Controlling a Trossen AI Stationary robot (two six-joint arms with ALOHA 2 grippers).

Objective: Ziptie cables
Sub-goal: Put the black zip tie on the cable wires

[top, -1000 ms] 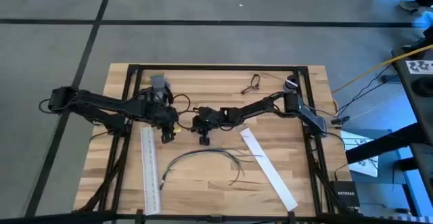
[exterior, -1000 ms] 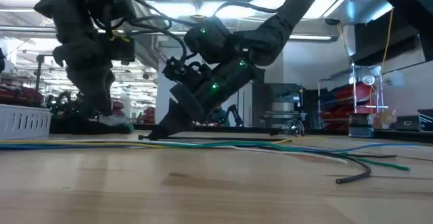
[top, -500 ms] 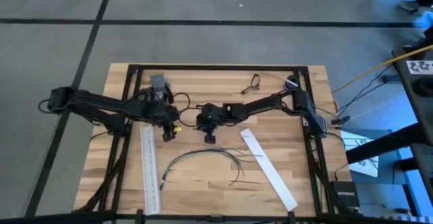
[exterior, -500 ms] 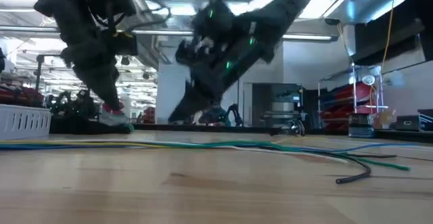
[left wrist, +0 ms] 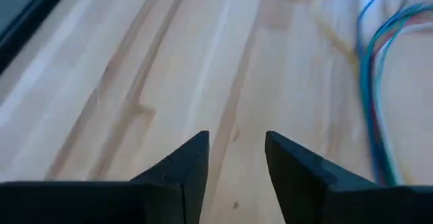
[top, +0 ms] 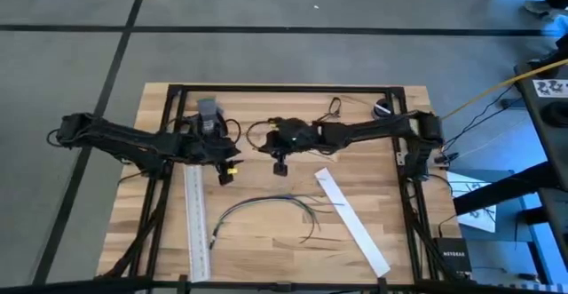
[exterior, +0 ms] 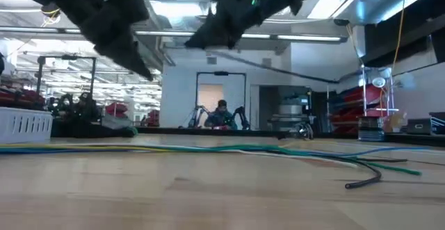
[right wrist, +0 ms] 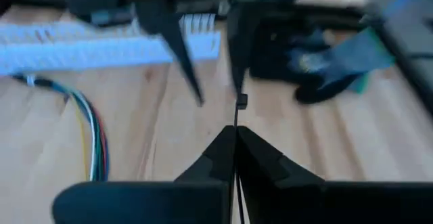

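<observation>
Cables (top: 266,207) arc lengthwise across tabletop's middle; left gripper (top: 225,176), fingers parted, nearer; right gripper (top: 280,165) clenched on thin ziptie (right wrist: 236,112).

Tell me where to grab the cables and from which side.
Grip the cables at the middle of their arc, where strands run tight together, coming straight down with jaws across them. The ends splay apart, so a pinch there would likely miss some.

grey floor (top: 266,10) | black floor lines (top: 266,30) | lit workshop behind
</observation>
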